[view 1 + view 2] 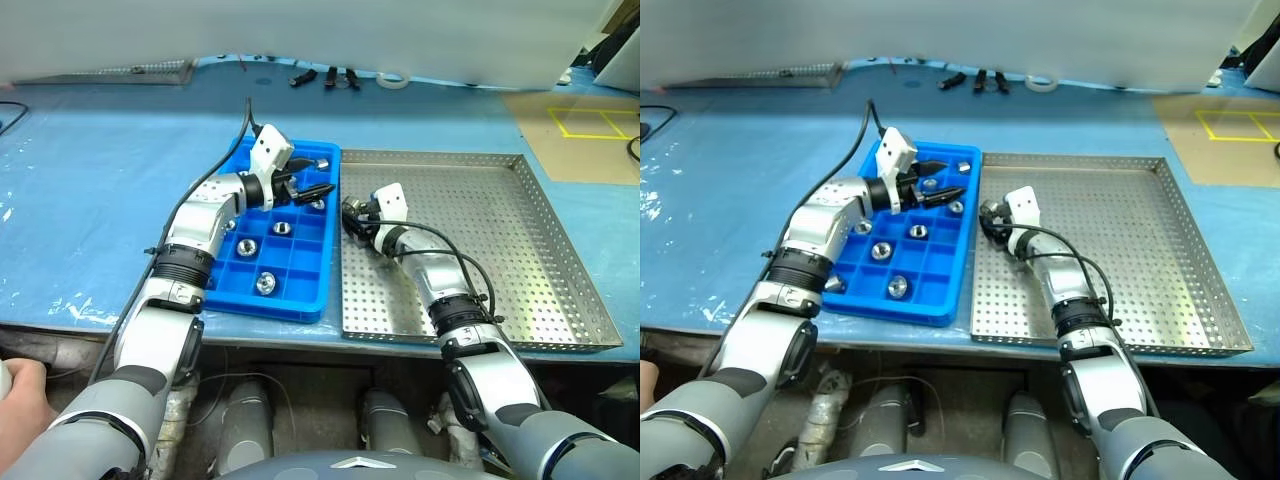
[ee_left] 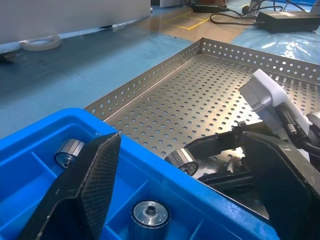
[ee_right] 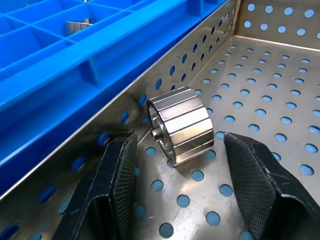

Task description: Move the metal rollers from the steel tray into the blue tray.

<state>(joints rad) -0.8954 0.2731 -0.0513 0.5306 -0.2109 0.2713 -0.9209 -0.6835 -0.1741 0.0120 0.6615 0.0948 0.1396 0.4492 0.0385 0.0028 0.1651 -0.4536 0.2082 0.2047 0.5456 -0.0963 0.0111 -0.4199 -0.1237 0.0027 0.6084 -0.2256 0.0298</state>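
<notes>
One metal roller (image 3: 182, 125) lies on its side on the steel tray (image 1: 560, 250), close to the tray's left wall beside the blue tray (image 1: 265, 305). My right gripper (image 3: 182, 167) is open and low over the perforated floor. Its fingers (image 3: 117, 170) flank that roller with a gap on each side. My left gripper (image 1: 315, 185) hovers open and empty over the blue tray's far right compartments. Several rollers (image 1: 265, 283) sit in the blue tray's cells, one (image 2: 150, 215) just below the left fingers (image 2: 95, 180). The left wrist view also shows the steel tray's roller (image 2: 181, 161).
Most of the steel tray's floor right of my right arm is bare. Small tools (image 1: 335, 76) and a tape roll (image 1: 392, 78) lie at the table's back edge. A brown board with yellow tape (image 1: 590, 125) sits far right. A person's hand (image 1: 20, 400) is at the lower left.
</notes>
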